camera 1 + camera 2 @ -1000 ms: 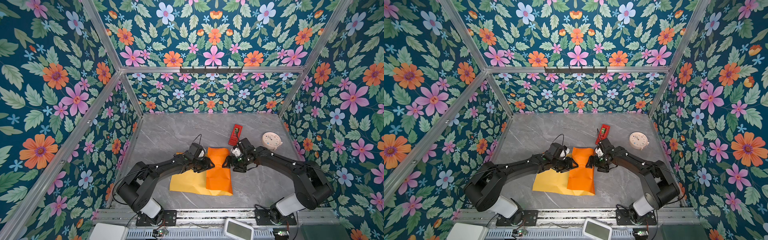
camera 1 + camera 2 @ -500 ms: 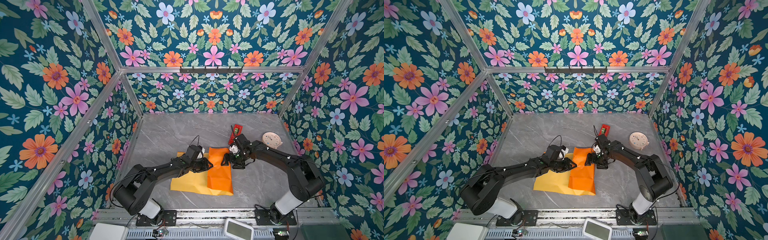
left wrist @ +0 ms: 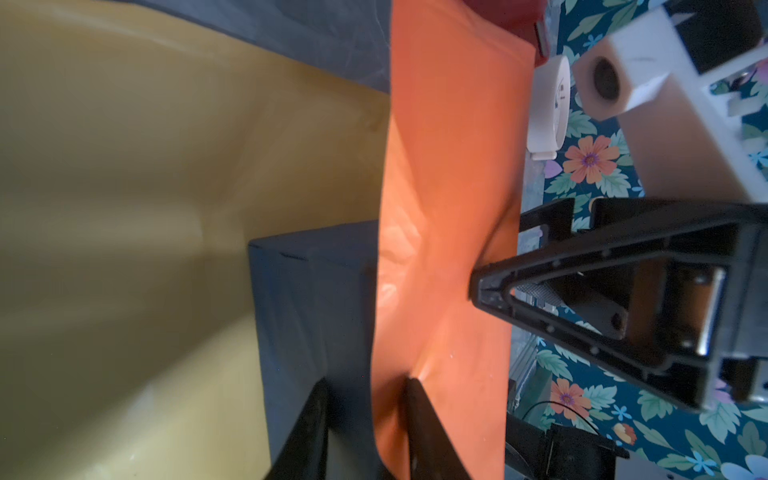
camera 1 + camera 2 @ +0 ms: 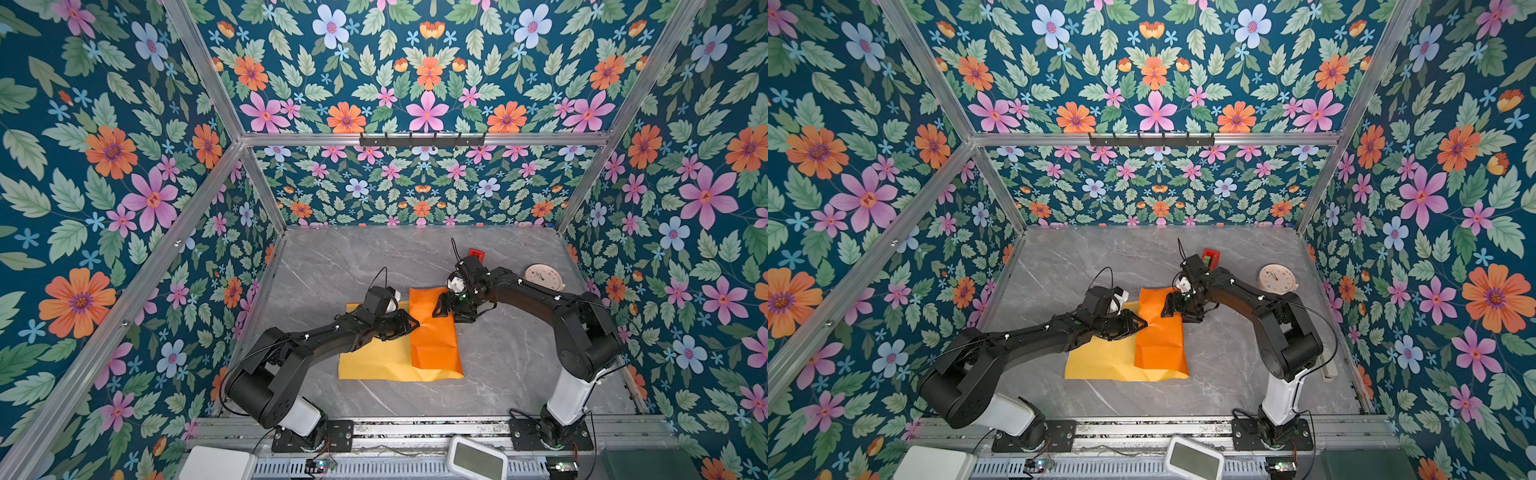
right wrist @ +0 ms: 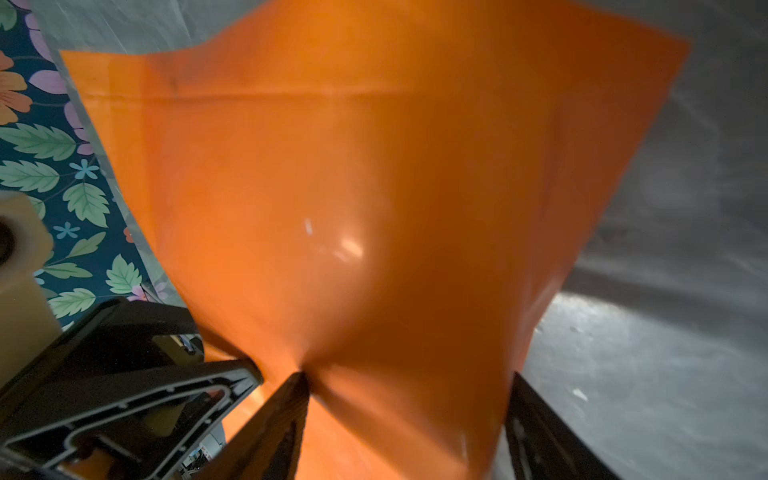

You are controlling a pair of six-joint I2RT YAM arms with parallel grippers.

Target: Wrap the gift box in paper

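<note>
Paper: we see a large creased rectangular sheet of paper [image 4: 374, 361], yellow on one face and glossy orange on the other, spread on the grey marbled tabletop [image 4: 332, 266] under the left claw [image 4: 411, 323]. Its orange flap [image 4: 434, 340] is folded over and lies between the tips of the two claws.

Gift box: the matte dark blue, low square cardboard gift box [image 3: 307, 299] sits on the yellow face right at the left claw's fingertips, with its top under the orange flap. In both top views the flap hides it.

Left claw: its fingers are drawn close, with the flap's free edge and the box's upper edge between them. One finger [image 3: 424, 424] dents the flap and the other [image 3: 309, 428] lies in front of the box's side. We cannot tell whether they clamp.

Right claw [image 4: 448, 312]: we find its jaws spread wide, astride the orange flap on the side away from the left claw. One fingertip [image 5: 297, 386] dents the sheet and the other [image 5: 528, 399] stands at the sheet's edge.

Claw to claw: the tips are near each other but apart, with the flap between them.

Tape dispenser: a narrow red plastic tape dispenser [image 4: 476, 252] stands just beyond the right claw's wrist, partly hidden by it.

Clock: a round pale clock [image 4: 542, 277] lies flat to the right of the right claw, beside its forearm.
</note>
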